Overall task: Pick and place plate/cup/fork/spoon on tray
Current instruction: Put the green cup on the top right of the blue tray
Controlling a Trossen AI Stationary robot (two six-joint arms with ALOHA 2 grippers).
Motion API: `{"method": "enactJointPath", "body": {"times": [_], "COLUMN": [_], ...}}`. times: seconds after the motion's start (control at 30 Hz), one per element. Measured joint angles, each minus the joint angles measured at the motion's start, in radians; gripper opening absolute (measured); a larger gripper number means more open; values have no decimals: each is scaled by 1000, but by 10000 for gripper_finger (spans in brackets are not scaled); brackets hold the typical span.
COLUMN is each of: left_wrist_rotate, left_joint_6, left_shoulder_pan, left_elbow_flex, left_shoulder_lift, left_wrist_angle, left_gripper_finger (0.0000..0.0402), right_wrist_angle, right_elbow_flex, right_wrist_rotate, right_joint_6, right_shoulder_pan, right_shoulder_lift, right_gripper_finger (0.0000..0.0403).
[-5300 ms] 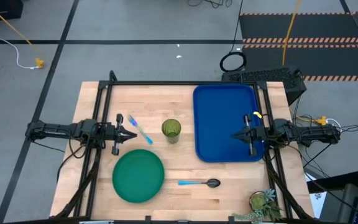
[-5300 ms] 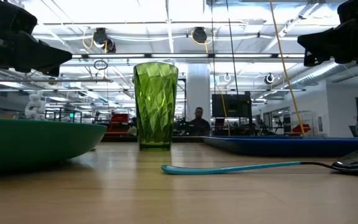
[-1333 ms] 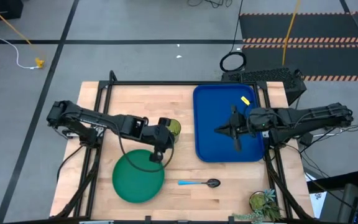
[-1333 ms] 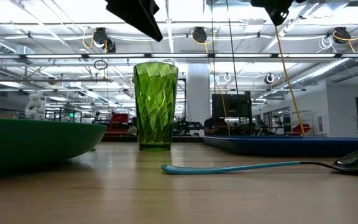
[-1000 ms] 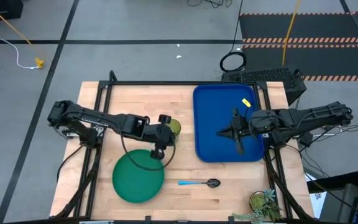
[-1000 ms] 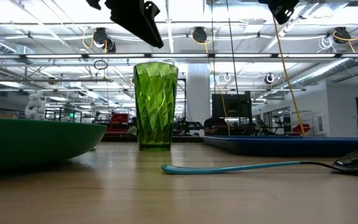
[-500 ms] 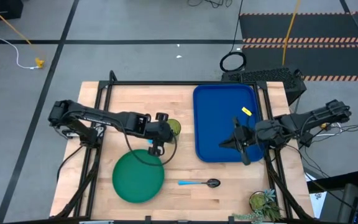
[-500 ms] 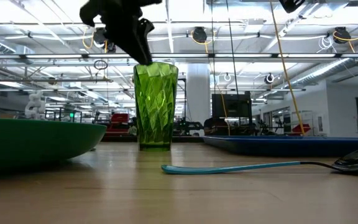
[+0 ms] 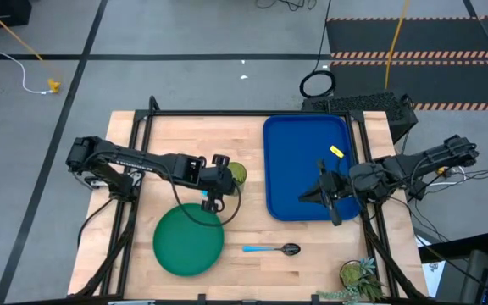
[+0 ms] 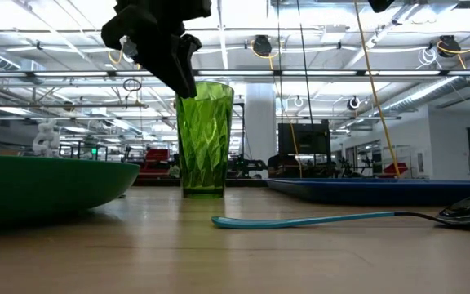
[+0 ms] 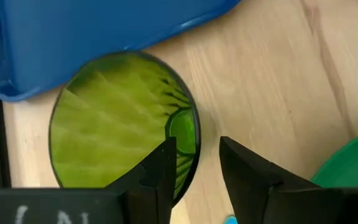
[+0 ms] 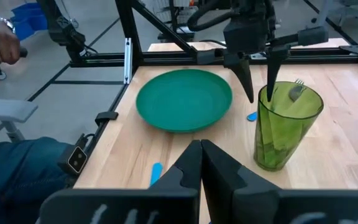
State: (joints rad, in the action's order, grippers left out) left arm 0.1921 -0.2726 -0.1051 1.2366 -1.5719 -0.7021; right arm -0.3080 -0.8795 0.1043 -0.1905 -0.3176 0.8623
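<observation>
We count one cup [image 12: 286, 125] straddled at its rim by the open left gripper [image 12: 259, 85], one plate [image 9: 188, 239], one spoon [image 9: 272, 249], and the right gripper [image 9: 320, 192] closed empty.

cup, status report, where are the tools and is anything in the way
Left tool open, straddling the cup rim, one finger inside, one outside. Right tool shut, above the tray. Cup upright on the table, not yet lifted. Fork lies just behind it.

Pale wood-grain table [image 9: 252, 271], smooth glossy blue plastic tray [image 9: 299, 152] on it, translucent faceted cup [image 10: 204, 139] beside tray, matt green plate [image 12: 184, 99]
</observation>
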Motion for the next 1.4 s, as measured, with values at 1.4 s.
{"method": "enactJointPath", "body": {"times": [1.4], "left_wrist_rotate": [-8], "left_joint_6": [-360], "left_shoulder_pan": [131], "left_elbow_flex": [359], "left_shoulder_lift": [0], "left_wrist_angle": [39], "left_gripper_finger": [11], "right_wrist_angle": [-138], "right_elbow_flex": [5], "right_wrist_rotate": [4], "right_joint_6": [20], "right_shoulder_pan": [1], "right_shoulder_lift": [0], "right_gripper_finger": [0]}}
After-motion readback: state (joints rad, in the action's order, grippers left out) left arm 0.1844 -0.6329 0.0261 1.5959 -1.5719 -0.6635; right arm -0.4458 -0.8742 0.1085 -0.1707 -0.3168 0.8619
